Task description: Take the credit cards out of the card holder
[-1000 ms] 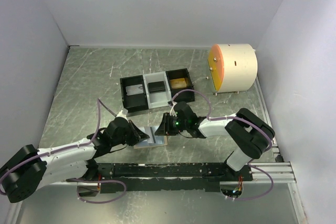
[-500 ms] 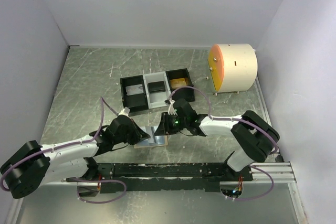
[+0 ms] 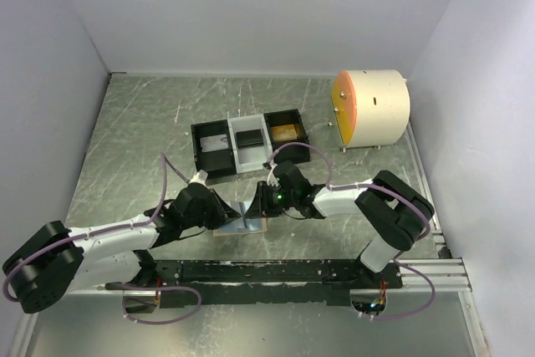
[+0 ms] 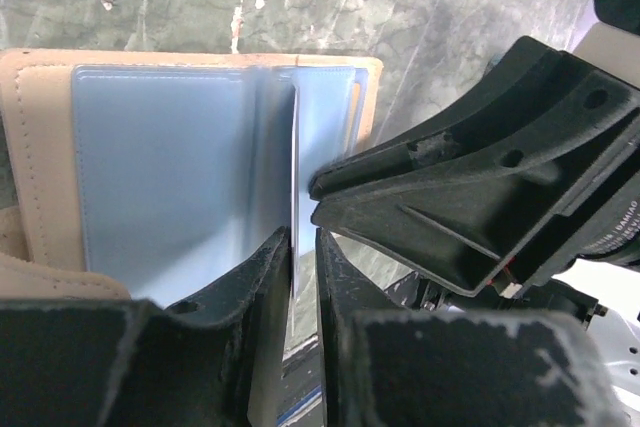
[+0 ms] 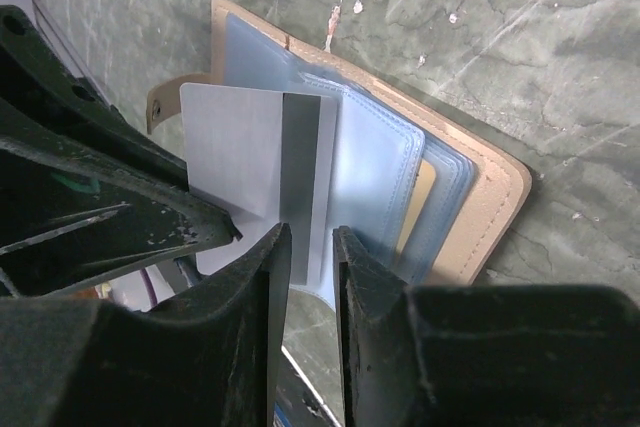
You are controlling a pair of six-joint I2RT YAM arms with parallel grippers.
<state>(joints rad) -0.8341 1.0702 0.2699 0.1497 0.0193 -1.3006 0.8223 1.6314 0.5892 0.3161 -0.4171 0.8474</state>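
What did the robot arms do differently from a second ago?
The left gripper crept a little to the right, closer to the right gripper, which barely moved. From above, nothing was visibly grabbed or let go. The card holder and the tray stayed put.

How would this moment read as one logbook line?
silver-grey card: upright over open card holder | left end effector: straddling it | right end effector: tips at it | grips: unclear
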